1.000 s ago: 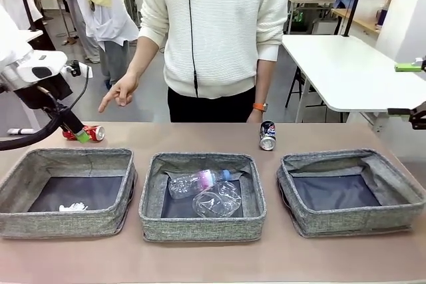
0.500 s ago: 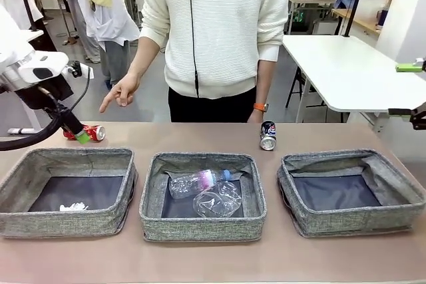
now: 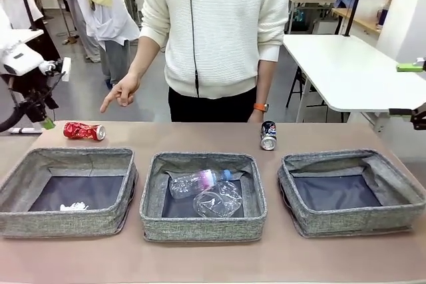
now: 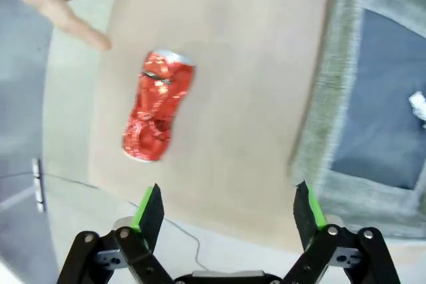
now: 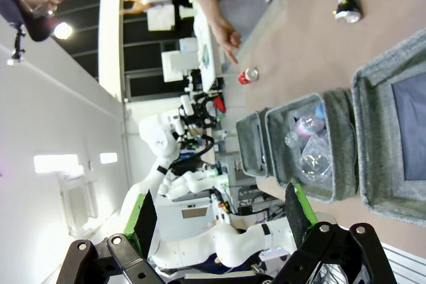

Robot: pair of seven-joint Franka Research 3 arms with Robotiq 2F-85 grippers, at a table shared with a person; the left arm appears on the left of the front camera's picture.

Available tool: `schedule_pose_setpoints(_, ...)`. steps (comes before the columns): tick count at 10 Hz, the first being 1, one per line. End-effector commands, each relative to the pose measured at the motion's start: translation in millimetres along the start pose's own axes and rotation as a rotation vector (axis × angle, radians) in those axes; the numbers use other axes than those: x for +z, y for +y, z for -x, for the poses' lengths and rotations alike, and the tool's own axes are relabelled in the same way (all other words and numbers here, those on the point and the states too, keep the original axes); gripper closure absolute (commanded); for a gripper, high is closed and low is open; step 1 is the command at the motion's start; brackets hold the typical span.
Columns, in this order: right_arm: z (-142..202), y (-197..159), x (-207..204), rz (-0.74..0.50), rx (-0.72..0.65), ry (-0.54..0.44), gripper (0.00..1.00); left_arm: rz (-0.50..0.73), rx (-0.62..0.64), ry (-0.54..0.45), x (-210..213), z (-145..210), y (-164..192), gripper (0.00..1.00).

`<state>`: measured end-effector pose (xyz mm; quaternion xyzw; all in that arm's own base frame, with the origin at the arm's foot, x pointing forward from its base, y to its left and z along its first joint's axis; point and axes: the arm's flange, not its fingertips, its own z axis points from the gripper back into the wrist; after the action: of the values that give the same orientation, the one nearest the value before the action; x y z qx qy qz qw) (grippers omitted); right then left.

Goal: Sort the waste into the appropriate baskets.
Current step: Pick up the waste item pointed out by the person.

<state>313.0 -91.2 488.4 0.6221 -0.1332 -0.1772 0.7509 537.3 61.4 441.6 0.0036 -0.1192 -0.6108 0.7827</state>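
Note:
The crushed red can (image 3: 84, 131) lies on its side on the table behind the left basket (image 3: 20, 184). My left gripper (image 3: 45, 122) hangs open just left of it, at the table's edge. In the left wrist view the red can (image 4: 158, 114) lies ahead of the open gripper (image 4: 229, 205), apart from both fingers. A dark blue-black can (image 3: 267, 136) lies on its side behind the middle basket (image 3: 150, 197), which holds a clear bottle (image 3: 196, 182) and a clear cup (image 3: 219, 202). Crumpled white paper (image 3: 72, 207) lies in the left basket. My right gripper (image 5: 219, 214) is open and holds nothing.
A person stands at the far side; one hand (image 3: 120, 91) points a finger down toward the red can. The right basket (image 3: 406, 197) has a bare dark bottom. A white table (image 3: 346, 71) stands behind on the right.
My left gripper has drawn back to the left from the red can, which stays where it lay. The person's pointing hand has barely moved.

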Motion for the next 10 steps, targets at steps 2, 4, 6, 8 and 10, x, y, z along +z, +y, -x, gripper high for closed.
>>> schedule_pose_setpoints(2,0.6,3.0,2.9,0.0,0.001,0.005,0.0,0.035,0.156,-0.053,-39.3,-1.8,75.3,0.0)
schedule_pose_setpoints(4,0.6,3.0,2.9,0.0,0.001,0.005,0.0,0.121,0.133,-0.033,-64.2,-5.6,93.5,0.0)
schedule_pose_setpoints(6,0.6,3.0,2.9,0.0,0.001,0.005,0.0,0.123,0.136,-0.05,-81.3,-9.5,96.4,0.0)
schedule_pose_setpoints(8,0.6,3.0,2.9,0.0,0.001,0.005,0.0,0.148,0.104,-0.023,-99.4,-16.2,97.6,0.0)
schedule_pose_setpoints(10,0.6,3.0,2.9,0.0,0.001,0.005,0.0,0.163,0.105,-0.004,-113.1,-15.8,100.5,0.0)
